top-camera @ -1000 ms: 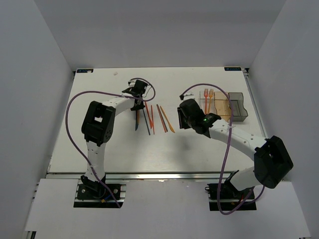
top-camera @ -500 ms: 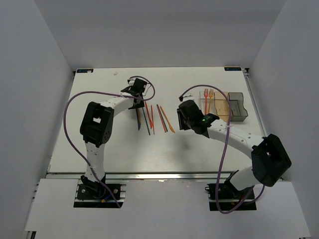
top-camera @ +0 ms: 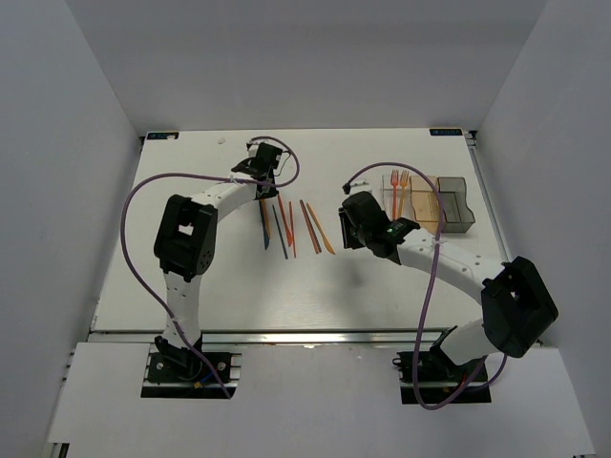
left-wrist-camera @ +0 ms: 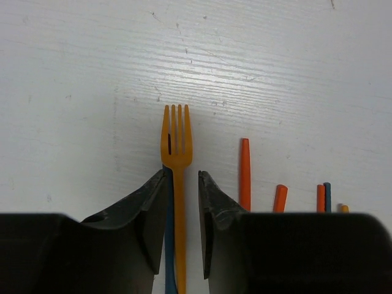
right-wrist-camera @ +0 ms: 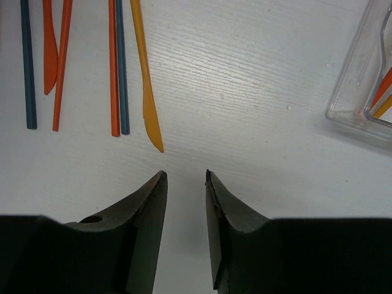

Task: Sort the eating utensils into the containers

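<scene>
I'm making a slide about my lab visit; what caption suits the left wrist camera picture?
Left gripper straddling a yellow-orange fork and blue stick on the white table, orange sticks alongside.

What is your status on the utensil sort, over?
Left gripper open, astride fork handle. Right gripper open, empty, above table. Blue stick lies against fork, between the jaws: in the way.

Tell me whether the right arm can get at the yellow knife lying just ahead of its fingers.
Probably yes. The right gripper stands open and empty, and the yellow knife lies flat, its tip just ahead of the jaws, with only bare table between.
</scene>
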### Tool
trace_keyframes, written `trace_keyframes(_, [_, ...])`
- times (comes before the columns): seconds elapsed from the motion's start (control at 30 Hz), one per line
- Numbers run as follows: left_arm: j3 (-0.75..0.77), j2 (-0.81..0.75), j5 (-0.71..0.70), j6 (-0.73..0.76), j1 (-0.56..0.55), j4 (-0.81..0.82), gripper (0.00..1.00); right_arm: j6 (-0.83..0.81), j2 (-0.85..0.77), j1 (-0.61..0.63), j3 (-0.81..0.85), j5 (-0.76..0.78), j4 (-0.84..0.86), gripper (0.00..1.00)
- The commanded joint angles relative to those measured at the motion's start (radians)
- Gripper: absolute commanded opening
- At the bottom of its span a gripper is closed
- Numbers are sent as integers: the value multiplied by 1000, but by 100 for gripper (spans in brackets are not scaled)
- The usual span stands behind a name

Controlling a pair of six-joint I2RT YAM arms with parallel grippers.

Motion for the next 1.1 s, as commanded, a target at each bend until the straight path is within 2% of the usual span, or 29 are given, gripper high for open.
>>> trace_keyframes(0.0, [27,3,13,4,1,7,36,-13,7,-4,-6,-1,29,37])
trace_keyframes(0.23, [-22,-23,6,-7,1,16,35,-15,24,-4,-4,-7,36,37])
trace_keyframes(1.07, [-77,38,35,-18,1,68,30,-16,38,-6,-9,-15,42,37])
